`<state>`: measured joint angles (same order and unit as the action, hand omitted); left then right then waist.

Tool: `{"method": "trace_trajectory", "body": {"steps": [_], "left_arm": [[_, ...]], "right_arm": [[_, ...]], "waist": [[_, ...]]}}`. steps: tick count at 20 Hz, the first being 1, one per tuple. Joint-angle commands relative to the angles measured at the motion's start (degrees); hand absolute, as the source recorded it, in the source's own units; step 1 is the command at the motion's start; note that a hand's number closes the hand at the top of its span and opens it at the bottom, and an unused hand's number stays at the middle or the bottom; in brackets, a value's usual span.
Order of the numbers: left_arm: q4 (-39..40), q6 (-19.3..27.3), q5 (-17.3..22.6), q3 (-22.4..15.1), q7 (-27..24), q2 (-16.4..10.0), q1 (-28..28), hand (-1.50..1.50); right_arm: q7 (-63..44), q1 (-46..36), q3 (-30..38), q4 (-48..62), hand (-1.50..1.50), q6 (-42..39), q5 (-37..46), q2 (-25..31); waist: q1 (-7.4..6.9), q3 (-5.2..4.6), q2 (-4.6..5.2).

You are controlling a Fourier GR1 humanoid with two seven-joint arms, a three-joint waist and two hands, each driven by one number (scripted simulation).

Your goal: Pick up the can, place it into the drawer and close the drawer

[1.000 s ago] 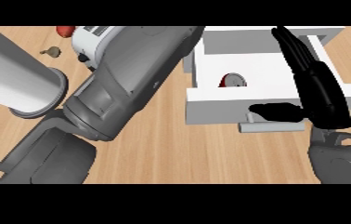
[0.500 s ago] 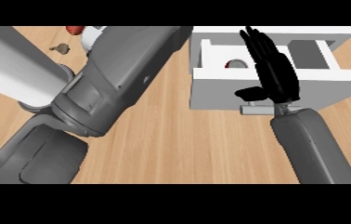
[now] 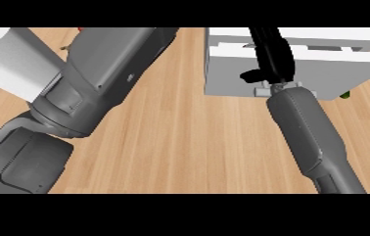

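The white drawer [image 3: 231, 78] shows at the upper right, with only a narrow strip of its inside visible past its front panel. My right hand [image 3: 271, 59] lies over that front panel with straight fingers pointing away from me, open, the thumb sticking out to the left just above the small grey handle [image 3: 269, 90]. Its grey forearm [image 3: 311, 137] comes in from the lower right. Only a sliver of the can's rim is visible, just left of the hand. My left forearm [image 3: 101, 83] crosses the left half of the view up to the top edge, and its hand is out of view.
A white rounded object [image 3: 22, 66] stands at the far left behind the left arm. A small green thing [image 3: 345, 95] peeks out at the drawer's right edge. Bare wooden counter [image 3: 188, 147] lies between the arms.
My right hand has swung from the drawer's right side onto its front. The drawer now shows less of its inside, and the can seen in it earlier is nearly hidden.
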<state>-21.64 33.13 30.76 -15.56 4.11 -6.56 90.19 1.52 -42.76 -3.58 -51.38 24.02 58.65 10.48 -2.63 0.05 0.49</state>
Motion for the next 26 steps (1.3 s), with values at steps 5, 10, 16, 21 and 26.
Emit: {"method": "trace_trajectory", "body": {"steps": [5,10,16,21,26], "left_arm": [[-6.22,-1.27,-0.70,-0.20,2.64,-3.24,-4.91,-1.50],[-10.15,-2.59,-1.54,-1.33,3.43,-4.46,-7.78,-1.50],[-14.89,-3.83,-1.94,-1.90,7.42,-8.54,-10.59,-1.50],[-19.48,-4.44,-1.78,-2.38,7.54,-8.85,-14.91,-1.50],[-23.69,-3.52,-1.79,-2.82,8.37,-8.84,-17.11,-1.50]], "right_arm": [[1.19,-10.89,4.56,17.45,-1.50,11.85,2.49,-1.47],[3.85,-16.40,7.41,24.88,-1.50,14.21,1.86,1.53],[3.26,-21.58,7.64,29.43,-1.50,16.05,3.64,1.31],[4.30,-25.66,10.08,31.16,-1.50,13.65,1.49,2.09],[9.02,-26.27,14.38,30.30,-1.50,13.31,-3.94,-0.33]], "waist": [[-1.62,-0.01,0.12],[-2.96,0.04,0.58],[-3.71,0.01,0.41],[-4.23,0.00,0.50],[-4.94,0.09,0.31]]}}
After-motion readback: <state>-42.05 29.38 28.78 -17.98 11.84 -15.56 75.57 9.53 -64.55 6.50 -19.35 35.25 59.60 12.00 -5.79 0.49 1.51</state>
